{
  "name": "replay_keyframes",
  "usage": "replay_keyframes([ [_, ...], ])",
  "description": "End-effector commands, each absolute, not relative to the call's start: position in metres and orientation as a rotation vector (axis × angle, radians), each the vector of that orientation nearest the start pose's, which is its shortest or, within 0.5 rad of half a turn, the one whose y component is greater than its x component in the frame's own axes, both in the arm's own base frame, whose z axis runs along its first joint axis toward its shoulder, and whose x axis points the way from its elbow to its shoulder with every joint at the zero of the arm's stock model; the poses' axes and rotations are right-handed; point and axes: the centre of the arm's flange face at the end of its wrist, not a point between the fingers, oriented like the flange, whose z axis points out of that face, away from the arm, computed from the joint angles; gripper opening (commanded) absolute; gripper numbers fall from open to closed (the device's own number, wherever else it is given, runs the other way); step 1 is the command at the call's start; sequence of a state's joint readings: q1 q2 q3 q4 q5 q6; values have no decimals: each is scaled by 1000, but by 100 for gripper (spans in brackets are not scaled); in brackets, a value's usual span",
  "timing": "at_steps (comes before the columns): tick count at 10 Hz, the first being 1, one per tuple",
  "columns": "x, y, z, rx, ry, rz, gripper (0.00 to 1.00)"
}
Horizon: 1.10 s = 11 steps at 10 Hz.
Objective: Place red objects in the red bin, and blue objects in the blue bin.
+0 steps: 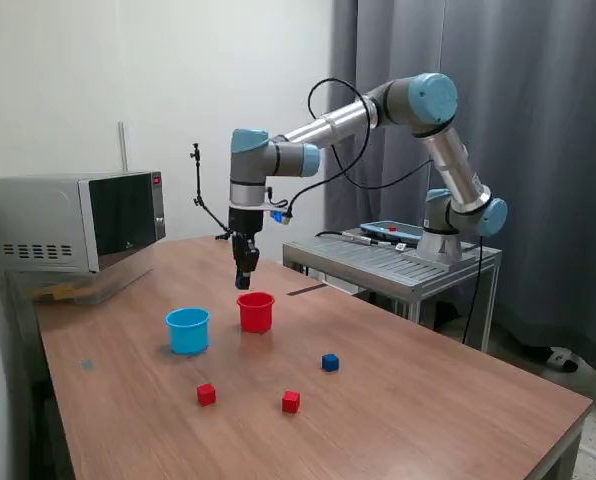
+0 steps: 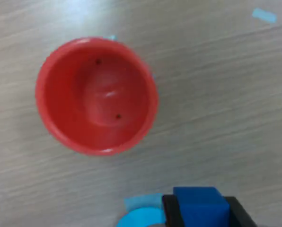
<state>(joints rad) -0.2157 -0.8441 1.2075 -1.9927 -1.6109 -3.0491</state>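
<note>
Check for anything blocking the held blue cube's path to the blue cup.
Nothing visible blocks it. The hand holds the blue cube above the table, near the red cup; the blue cup stands beside that, open-topped.

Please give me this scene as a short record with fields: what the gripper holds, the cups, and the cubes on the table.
gripper: gripper, above the table beside the red cup, jaws shut on a blue cube
red cup: red cup, upright, empty in the wrist view
blue cup: light blue cup, upright, at the exterior view's left of the red cup
cubes on table: two red cubes and another blue cube, all outside the cups
table: wooden table
</note>
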Motion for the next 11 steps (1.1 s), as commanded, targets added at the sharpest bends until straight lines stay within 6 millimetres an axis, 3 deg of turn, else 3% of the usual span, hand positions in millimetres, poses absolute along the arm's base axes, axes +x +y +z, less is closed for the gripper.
replay_keyframes([
  [1, -778, 56, 252, -1905, 2499, 108, 0],
  [3, -798, 72, 283, -1932, 2534, 212, 0],
  [4, -814, 76, 282, -1941, 2544, 240, 0],
  [7, -838, 76, 256, -1994, 2510, 237, 0],
  [11, -841, 70, 211, -1990, 2478, 160, 0],
])
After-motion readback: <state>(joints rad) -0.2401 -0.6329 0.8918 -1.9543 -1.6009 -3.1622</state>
